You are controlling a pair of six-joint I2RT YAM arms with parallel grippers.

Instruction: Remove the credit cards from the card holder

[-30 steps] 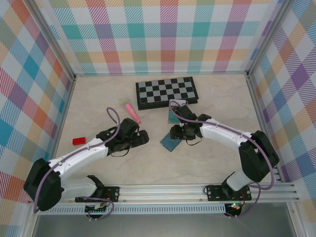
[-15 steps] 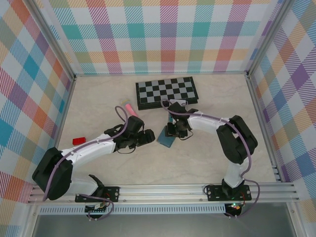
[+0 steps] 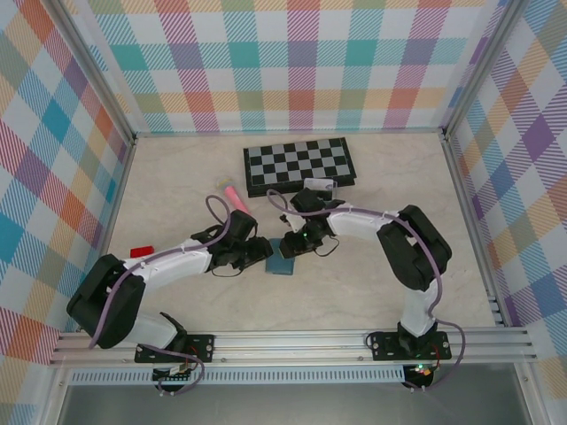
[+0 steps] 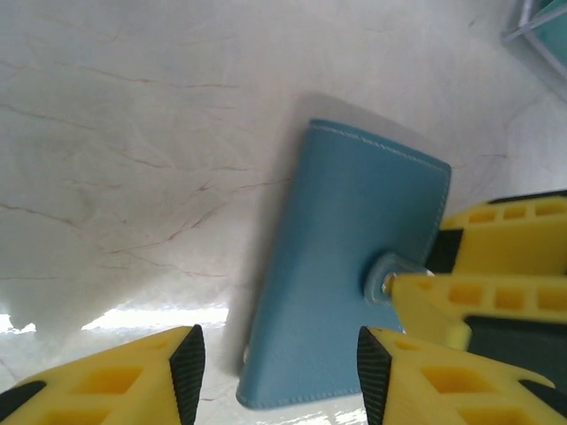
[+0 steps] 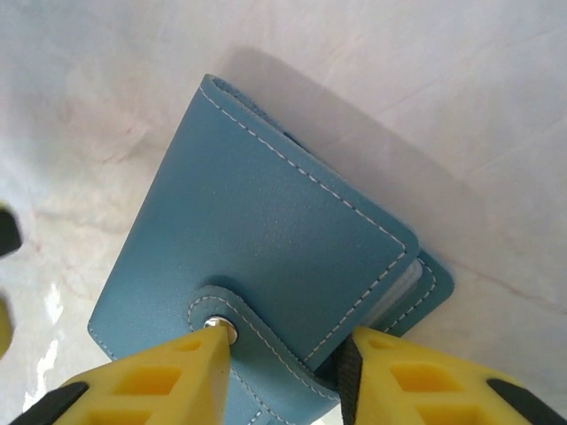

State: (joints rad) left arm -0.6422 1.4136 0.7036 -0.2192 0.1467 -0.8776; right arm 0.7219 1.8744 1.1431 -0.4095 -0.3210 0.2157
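Blue-grey card holder (image 5: 266,266) lies closed between both pincers' tips

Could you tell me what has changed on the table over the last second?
The right claw moved left, carrying the closed card holder with it, its fingers at the snap tab edge. The left claw reached right to meet it and narrowed beside the holder. The chessboard, pink marker and red block stayed put.

The right arm slid the card holder (image 3: 283,263) leftward, the left claw's fingers narrowing.
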